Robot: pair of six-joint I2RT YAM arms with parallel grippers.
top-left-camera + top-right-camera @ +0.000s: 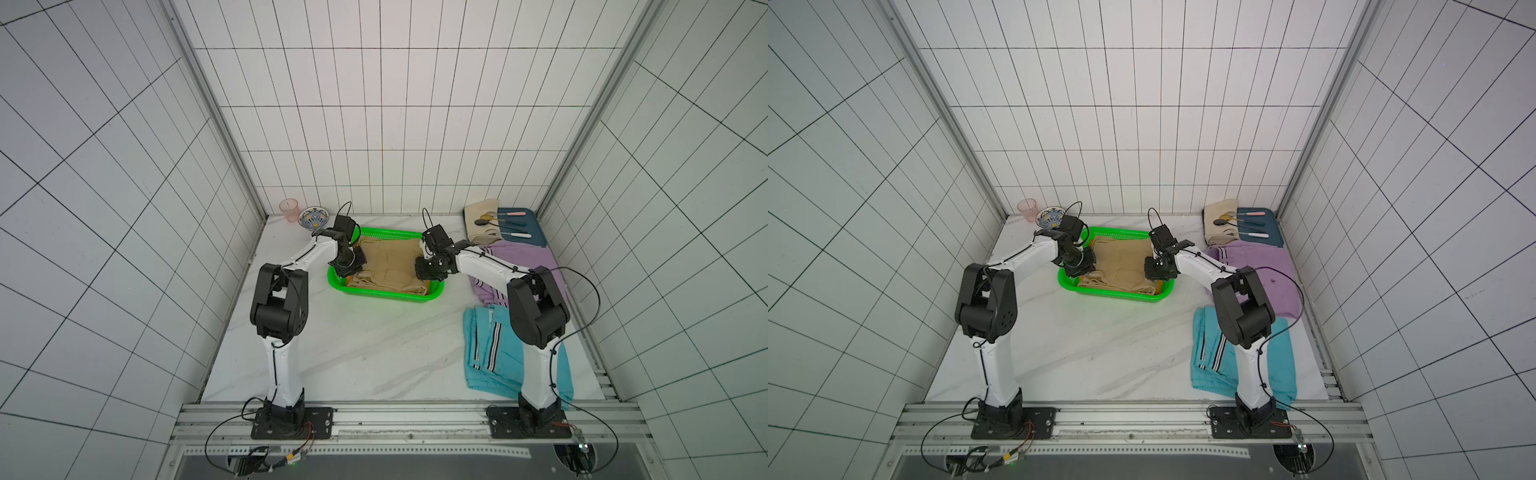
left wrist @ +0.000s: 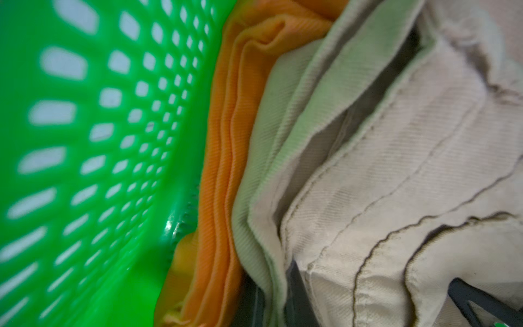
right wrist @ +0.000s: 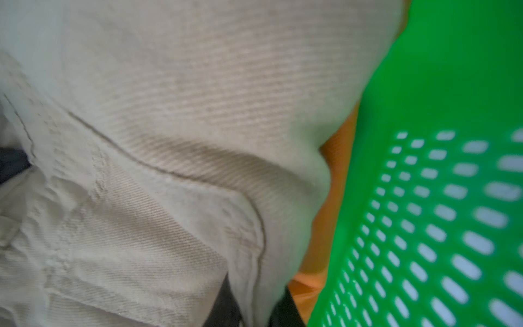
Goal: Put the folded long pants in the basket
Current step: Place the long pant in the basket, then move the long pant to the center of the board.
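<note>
A white marbled surface (image 1: pixel 353 353) is seen in both top views. On its right side, by the right arm's base, the light blue pants (image 1: pixel 507 374) are spread, a black-white stripe showing; just behind them the lilac pants (image 1: pixel 536 255) are laid, partly covered by the right arm. The green basket (image 1: pixel 386 296) is set between the two arms toward the back, and it is filled by the khaki pants (image 1: pixel 390 262), under which the orange pants (image 2: pixel 220 170) are pressed against the perforated wall. In the far right corner a dark blue tray (image 1: pixel 538 237) is overlapped by a cream cloth (image 1: pixel 478 212) bearing cutlery (image 1: pixel 505 224). The left hand (image 1: pixel 348 269) and the right hand (image 1: pixel 430 268) are lowered into opposite ends of the basket; khaki fabric is seen between the dark fingers (image 2: pixel 297 294) of one and the fingers (image 3: pixel 226 305) of the other, but whether it is pinched or released cannot be told. A patterned bowl (image 1: pixel 313 218) and a pink cup (image 1: pixel 289 210) are placed in the far left corner.
</note>
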